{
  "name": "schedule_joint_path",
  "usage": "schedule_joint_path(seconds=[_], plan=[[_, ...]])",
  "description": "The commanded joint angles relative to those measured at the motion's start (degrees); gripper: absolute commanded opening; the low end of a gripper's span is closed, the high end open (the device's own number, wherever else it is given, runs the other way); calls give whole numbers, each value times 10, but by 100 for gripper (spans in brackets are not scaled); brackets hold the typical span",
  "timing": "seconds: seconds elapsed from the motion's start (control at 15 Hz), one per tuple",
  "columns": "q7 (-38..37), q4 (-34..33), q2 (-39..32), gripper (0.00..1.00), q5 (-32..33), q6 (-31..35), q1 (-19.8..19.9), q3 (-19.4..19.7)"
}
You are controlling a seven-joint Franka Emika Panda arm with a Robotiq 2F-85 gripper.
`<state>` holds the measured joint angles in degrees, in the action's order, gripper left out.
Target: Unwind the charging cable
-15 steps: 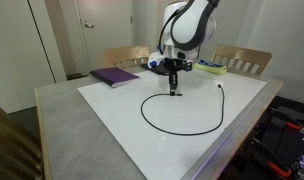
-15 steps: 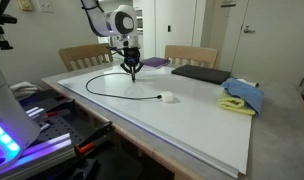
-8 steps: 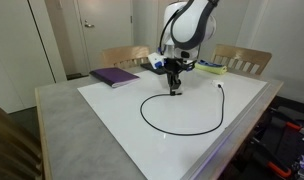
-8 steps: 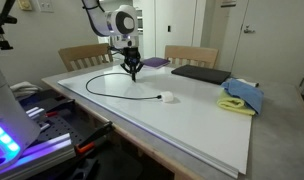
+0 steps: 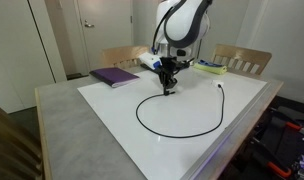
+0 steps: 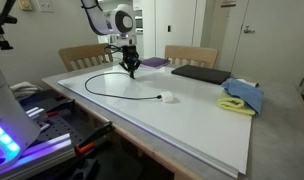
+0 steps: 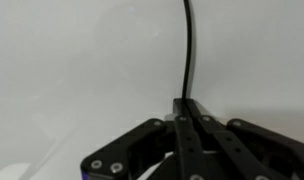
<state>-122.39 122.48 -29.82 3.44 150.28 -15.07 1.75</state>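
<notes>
Hand closed on charging cable.

Black charging cable, white plug block; purple book; blue cloth; white tabletop

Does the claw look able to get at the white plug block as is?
Likely yes on path: the plug block lies on bare white tabletop with nothing between. But the claw is shut on the charging cable, so it must release first.

White arm, black screwed fingers
</notes>
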Motion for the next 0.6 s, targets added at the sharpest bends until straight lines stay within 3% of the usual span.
schedule_joint_path(seconds=[0.0, 0.13, 0.2, 0.53], plan=[[72, -65, -37, 1, 23, -20, -13, -10], [115, -94, -55, 1, 27, -22, -23, -17], [83, -54, -29, 4, 8, -4, -26, -4], [109, -83, -51, 4, 9, -8, -36, -7]])
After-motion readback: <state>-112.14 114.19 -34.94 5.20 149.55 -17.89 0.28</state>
